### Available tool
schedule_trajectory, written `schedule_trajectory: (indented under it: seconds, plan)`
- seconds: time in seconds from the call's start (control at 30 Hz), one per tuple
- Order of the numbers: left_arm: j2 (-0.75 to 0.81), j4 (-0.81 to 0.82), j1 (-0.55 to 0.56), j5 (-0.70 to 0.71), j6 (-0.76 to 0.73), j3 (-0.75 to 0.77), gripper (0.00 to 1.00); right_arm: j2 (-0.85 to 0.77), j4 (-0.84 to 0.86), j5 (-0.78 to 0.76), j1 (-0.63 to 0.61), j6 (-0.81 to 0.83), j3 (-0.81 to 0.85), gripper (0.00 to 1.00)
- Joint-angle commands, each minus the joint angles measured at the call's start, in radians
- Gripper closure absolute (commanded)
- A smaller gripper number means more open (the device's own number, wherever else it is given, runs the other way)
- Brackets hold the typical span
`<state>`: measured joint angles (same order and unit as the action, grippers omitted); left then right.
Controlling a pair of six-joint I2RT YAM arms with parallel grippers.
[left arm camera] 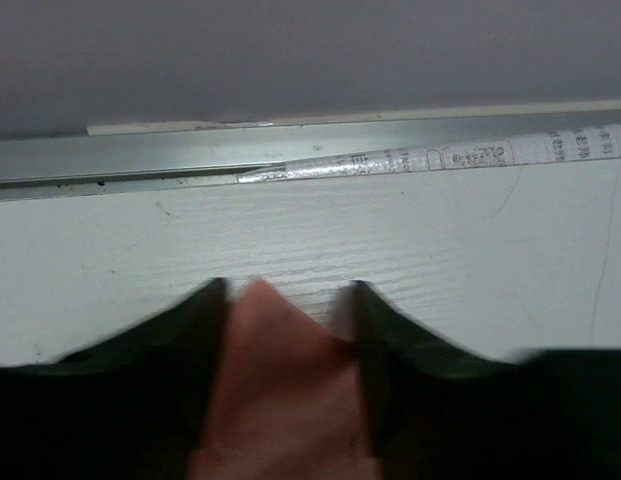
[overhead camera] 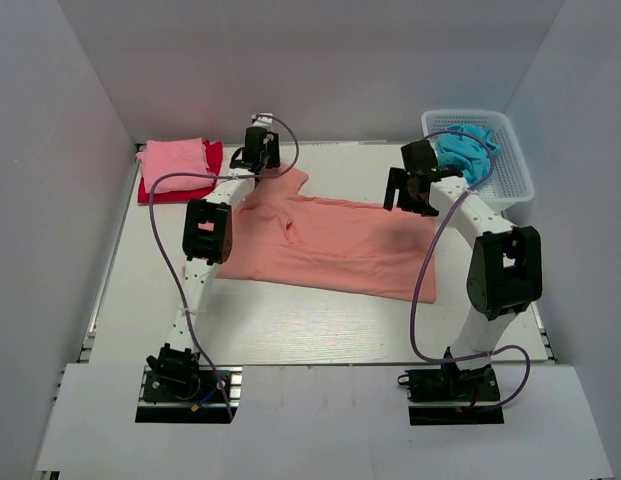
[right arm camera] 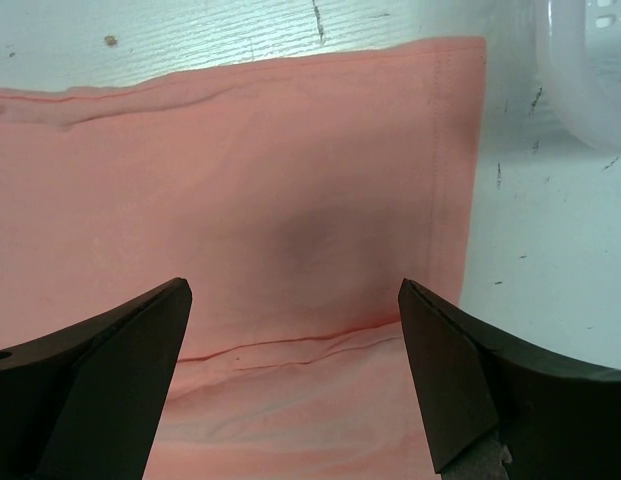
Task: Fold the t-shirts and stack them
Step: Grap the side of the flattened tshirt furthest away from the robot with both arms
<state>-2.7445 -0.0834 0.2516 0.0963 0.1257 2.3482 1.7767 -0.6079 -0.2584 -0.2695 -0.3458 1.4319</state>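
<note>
One thin corner of the shirt [overhead camera: 330, 245], lying spread across the table's [overhead camera: 290, 330] middle, is sitting between the left gripper's [left arm camera: 290, 290] jaws near the far edge, clamped or not I cannot tell, and is risking slipping out on lifting, while the right gripper [right arm camera: 292, 290] is hovering wide apart over the right hem.

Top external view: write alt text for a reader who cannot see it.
A salmon-orange t-shirt lies spread on the white table, the left gripper at its far-left corner and the open right gripper over its right edge. A pink t-shirt lies folded on a red t-shirt at far left; a turquoise t-shirt sits in a white basket at far right.
</note>
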Motion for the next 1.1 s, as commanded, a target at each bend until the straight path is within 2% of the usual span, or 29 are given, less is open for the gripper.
schedule_trajectory:
  seconds: [0.0,0.07,0.1,0.17,0.2,0.4,0.5,0.73,0.93,1.07]
  plan:
    - [0.022,-0.113,0.009,0.029,-0.041,-0.035,0.46,0.021,-0.015,-0.045,0.001,0.005,0.053,0.10]
    - [0.031,-0.137,0.018,0.081,-0.023,-0.035,0.65,0.033,-0.013,-0.061,-0.004,-0.002,0.073,0.10]
    - [0.042,-0.147,0.018,0.112,-0.011,-0.035,0.82,0.044,-0.018,-0.070,-0.004,-0.007,0.085,0.10]
    - [0.055,-0.168,0.018,0.212,0.026,-0.035,0.98,0.056,-0.024,-0.074,-0.007,-0.012,0.111,0.10]
    - [0.065,-0.193,0.008,0.245,0.038,-0.035,1.00,0.064,-0.030,-0.071,-0.005,-0.012,0.117,0.10]
    - [0.146,-0.251,-0.015,0.428,0.034,-0.136,1.00,0.110,-0.010,-0.056,-0.037,-0.009,0.136,0.10]
    - [0.181,-0.251,-0.025,0.476,0.023,-0.207,1.00,0.168,-0.010,-0.051,-0.057,-0.009,0.177,0.10]
    - [0.241,-0.291,-0.081,0.433,0.086,-0.253,1.00,0.348,-0.090,-0.117,-0.080,-0.079,0.444,0.10]
    - [0.289,-0.288,-0.115,0.433,0.079,-0.286,1.00,0.412,-0.081,-0.153,-0.073,-0.137,0.506,0.10]
    - [0.307,-0.263,-0.124,0.418,0.069,-0.277,1.00,0.472,-0.079,-0.243,-0.070,-0.148,0.583,0.10]
